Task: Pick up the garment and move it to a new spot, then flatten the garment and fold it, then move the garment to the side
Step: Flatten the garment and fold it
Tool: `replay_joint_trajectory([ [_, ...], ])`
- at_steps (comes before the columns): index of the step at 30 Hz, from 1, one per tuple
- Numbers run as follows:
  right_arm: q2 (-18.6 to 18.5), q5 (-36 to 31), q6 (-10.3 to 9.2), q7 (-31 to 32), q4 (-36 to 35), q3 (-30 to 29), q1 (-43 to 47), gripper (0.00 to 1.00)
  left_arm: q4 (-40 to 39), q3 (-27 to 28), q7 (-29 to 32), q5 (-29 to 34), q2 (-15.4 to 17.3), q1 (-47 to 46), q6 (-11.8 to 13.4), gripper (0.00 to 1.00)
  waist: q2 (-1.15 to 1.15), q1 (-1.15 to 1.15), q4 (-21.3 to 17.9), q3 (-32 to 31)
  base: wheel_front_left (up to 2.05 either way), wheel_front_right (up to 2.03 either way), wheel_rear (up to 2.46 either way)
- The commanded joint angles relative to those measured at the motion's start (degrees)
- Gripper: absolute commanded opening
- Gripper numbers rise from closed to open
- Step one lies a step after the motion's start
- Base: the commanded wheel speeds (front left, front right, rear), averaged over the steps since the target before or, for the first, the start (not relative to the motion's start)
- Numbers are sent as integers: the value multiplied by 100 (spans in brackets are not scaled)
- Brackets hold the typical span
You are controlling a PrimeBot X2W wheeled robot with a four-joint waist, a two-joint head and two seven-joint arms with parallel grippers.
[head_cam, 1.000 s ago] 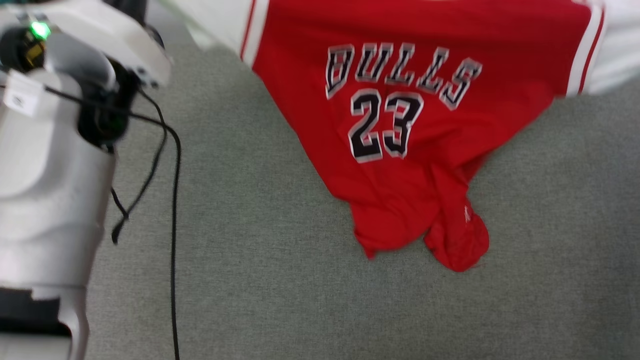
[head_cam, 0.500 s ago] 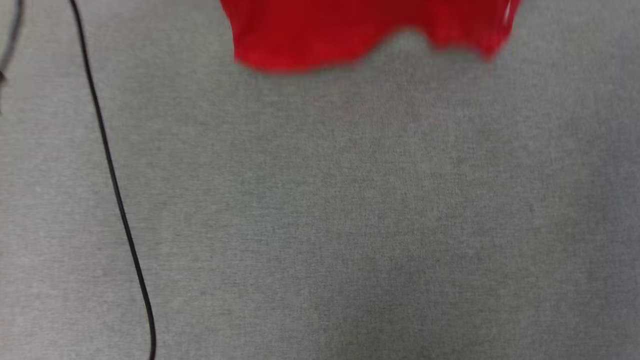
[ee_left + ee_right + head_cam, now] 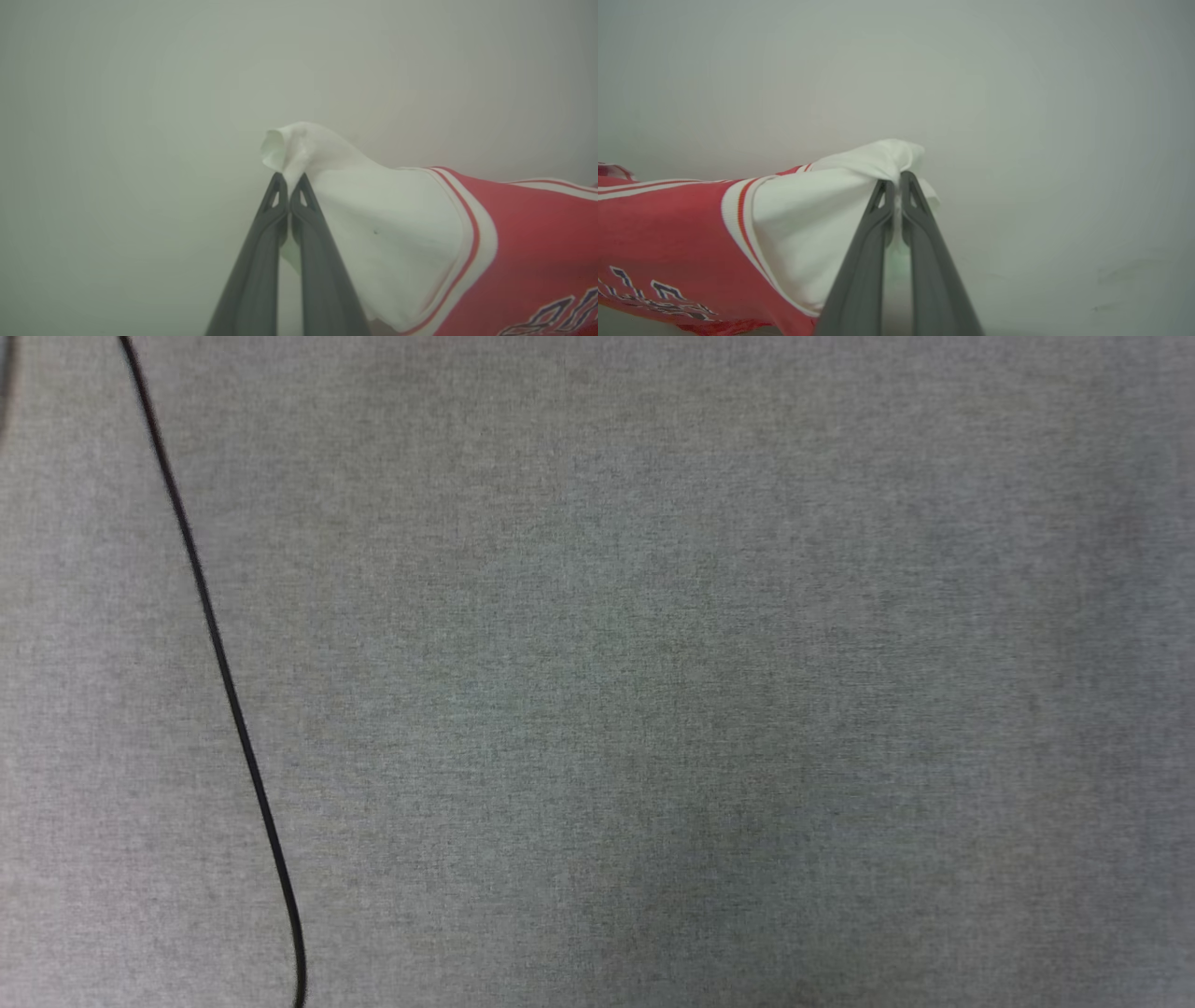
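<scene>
The left pincer (image 3: pixel 289 179) is closed tight on one white sleeve of the garment (image 3: pixel 523 224), its red body running toward four o'clock, and the right pincer (image 3: pixel 896 179) likewise grips the other sleeve, body toward eight o'clock.

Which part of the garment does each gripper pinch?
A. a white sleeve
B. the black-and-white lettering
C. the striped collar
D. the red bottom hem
A: in the wrist views the left gripper and the right gripper are each shut on a bunched white sleeve of the garment.
</scene>
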Motion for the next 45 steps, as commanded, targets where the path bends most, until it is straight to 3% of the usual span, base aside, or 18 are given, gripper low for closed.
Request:
replay_joint_trajectory([
  [1,90,74,-8,-113,208,26,103,0,152,-26,-38,-96,-77,190,-32,0,0,-1,34,97,0,0,0],
  [11,275,608,-7,-605,920,524,1133,0,443,-340,-231,-581,-565,1272,-111,0,0,-1,125,121,0,0,0],
  [16,143,1264,-6,-986,702,985,2567,0,3,-542,-361,-828,-605,2679,-108,0,0,-1,137,-254,0,0,0],
  [21,-35,1663,-6,-1181,346,1139,3635,0,-626,-255,-382,-840,-550,3674,-109,0,0,-1,145,-565,0,0,0],
  [28,-224,2065,-7,-1303,-570,846,5487,0,-1881,388,-378,-523,-684,5567,43,0,0,-1,129,-1120,0,0,0],
  [33,-145,2017,-6,-1119,-1366,395,6782,0,-2554,670,-378,-417,-896,6765,191,0,0,-1,142,-1527,0,0,0],
  [45,706,1598,-8,-2,-3569,-775,9611,0,-3350,749,-283,-449,-1119,8911,588,0,0,-1,195,-2475,0,0,0],
])
